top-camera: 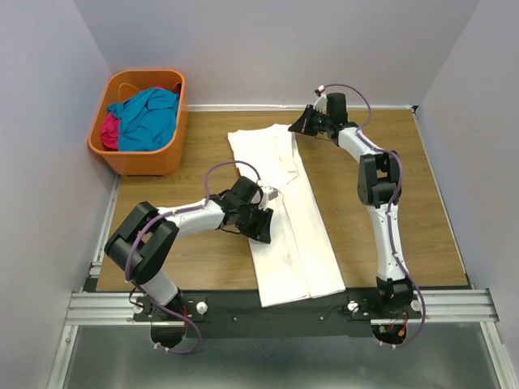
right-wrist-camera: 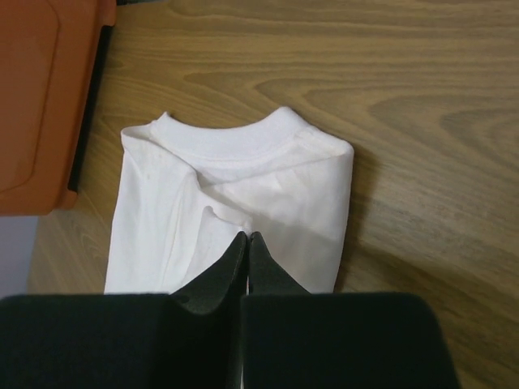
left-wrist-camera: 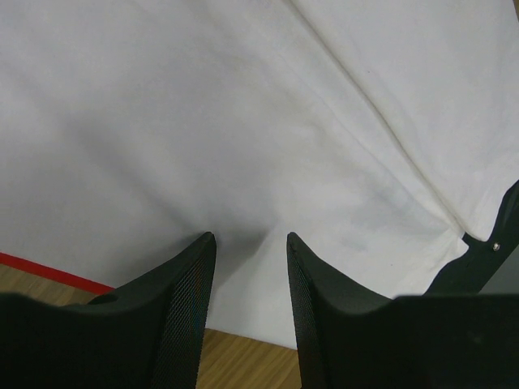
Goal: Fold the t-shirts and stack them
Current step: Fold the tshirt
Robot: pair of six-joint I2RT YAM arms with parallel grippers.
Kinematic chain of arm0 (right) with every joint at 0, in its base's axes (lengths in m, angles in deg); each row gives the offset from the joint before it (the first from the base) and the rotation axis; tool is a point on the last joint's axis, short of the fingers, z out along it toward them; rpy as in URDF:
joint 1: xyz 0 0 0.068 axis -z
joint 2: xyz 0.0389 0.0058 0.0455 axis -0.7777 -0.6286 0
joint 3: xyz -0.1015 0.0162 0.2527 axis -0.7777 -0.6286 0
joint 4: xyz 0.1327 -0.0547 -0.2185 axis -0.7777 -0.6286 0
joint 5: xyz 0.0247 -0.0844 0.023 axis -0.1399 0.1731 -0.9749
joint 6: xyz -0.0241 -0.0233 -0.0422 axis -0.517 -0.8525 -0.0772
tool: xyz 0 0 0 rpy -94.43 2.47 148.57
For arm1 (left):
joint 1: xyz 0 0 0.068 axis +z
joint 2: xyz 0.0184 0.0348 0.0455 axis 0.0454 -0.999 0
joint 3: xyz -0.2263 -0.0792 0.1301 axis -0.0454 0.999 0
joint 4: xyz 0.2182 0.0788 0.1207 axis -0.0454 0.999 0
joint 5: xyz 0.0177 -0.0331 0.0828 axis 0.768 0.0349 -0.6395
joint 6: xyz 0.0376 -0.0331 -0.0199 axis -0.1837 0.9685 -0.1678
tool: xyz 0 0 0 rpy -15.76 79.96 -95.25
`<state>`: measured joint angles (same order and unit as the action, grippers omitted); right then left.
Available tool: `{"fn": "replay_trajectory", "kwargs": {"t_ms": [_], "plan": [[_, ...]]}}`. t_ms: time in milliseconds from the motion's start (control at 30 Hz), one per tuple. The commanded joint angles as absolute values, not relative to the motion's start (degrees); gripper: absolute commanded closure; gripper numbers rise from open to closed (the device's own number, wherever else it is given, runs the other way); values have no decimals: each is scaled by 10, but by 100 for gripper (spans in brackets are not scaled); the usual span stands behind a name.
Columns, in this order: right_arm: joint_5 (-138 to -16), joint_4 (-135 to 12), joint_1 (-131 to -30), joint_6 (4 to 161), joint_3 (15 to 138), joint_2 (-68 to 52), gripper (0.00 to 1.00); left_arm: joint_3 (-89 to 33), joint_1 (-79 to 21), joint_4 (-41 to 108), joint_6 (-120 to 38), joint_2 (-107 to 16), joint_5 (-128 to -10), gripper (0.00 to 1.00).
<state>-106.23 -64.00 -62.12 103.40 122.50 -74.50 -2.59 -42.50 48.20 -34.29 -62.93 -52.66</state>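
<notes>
1. The left pincer is held partly open, its fingers apart above the white tee, with nothing held between them.
2. White cloth is spread under and ahead of that pincer. The tee's edge is seen just behind the fingertips, with a red strip showing along it at the left and bare worktop behind.
3. The right pincer is closed, with its fingertips pressed together. Whether any cloth is pinched cannot be told.
4. The tee's collar end lies just ahead of and beneath this pincer. The tee is folded into a long narrow strip that runs back towards the arm bases.
5. A basket is seen to the left of the right pincer, apart from the white tee. A teal tee and a magenta tee are heaped in it.
</notes>
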Motion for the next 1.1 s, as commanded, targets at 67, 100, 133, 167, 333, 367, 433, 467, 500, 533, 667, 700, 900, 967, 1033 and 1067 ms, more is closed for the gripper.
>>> {"fn": "replay_trajectory", "kwargs": {"t_ms": [67,100,133,167,333,367,433,467,500,533,667,700,900,967,1033,1067], "plan": [[-1064,-638,-616,1015,1266,-789,79,2,-436,540,-344,-649,-533,51],[-1059,-637,-616,1014,1256,-785,70,-1,-436,540,-342,-649,-537,51],[-1057,-638,-616,1012,1246,-771,67,-4,-436,539,-337,-649,-540,51],[-1051,-638,-616,1010,1235,-761,64,-7,-436,538,-336,-648,-542,51],[-994,-641,-610,998,1098,-662,59,-35,-436,540,-327,-623,-564,50],[-989,-641,-608,996,1072,-644,59,-41,-436,541,-324,-618,-575,50],[-979,-643,-609,989,1000,-585,59,-64,-434,546,-319,-599,-594,50],[-976,-644,-609,989,976,-564,59,-71,-432,545,-317,-594,-600,50],[-974,-646,-607,991,955,-531,59,-87,-424,544,-311,-582,-605,50],[-975,-648,-607,988,908,-512,59,-93,-420,542,-308,-577,-611,50],[-996,-649,-608,1003,810,-444,61,-123,-375,522,-296,-563,-655,50],[-1004,-646,-610,1009,794,-436,62,-126,-362,506,-290,-564,-659,50],[-1028,-636,-612,1055,681,-395,66,-164,-262,440,-274,-641,-630,62],[-1040,-628,-612,1059,658,-385,66,-195,-258,441,-287,-674,-639,64],[-1042,-619,-612,1063,626,-377,66,-239,-254,441,-293,-722,-639,66],[-1037,-618,-612,1065,616,-375,66,-254,-253,442,-295,-738,-641,66]]}}
